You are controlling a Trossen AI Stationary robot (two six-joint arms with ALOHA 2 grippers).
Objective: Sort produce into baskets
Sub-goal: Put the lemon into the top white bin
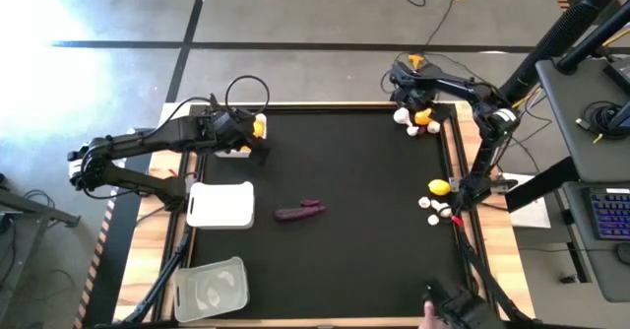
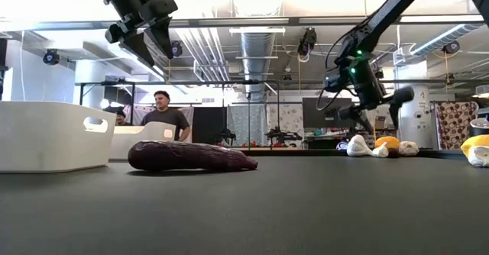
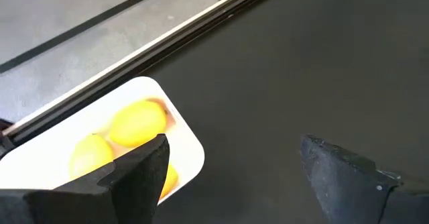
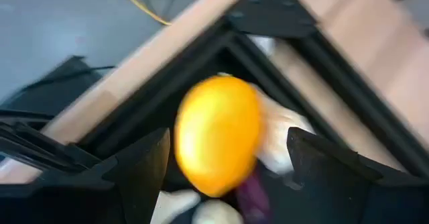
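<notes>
R gripper (image 4: 224, 160) was open over an orange fruit (image 4: 218, 133); we'd binned some fruits (image 3: 137, 123), sweet potato (image 1: 298, 211) + garlic (image 1: 433, 209) left.

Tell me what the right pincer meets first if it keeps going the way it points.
Probably the orange fruit: it sits centered between the open right pincer fingers, white bulbs behind it, though depth is unclear.

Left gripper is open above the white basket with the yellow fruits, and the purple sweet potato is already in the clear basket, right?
Not quite. The purple sweet potato lies on the bare mat mid-table, as the high view shows. The left gripper is indeed open above the white basket holding yellow fruits.
</notes>
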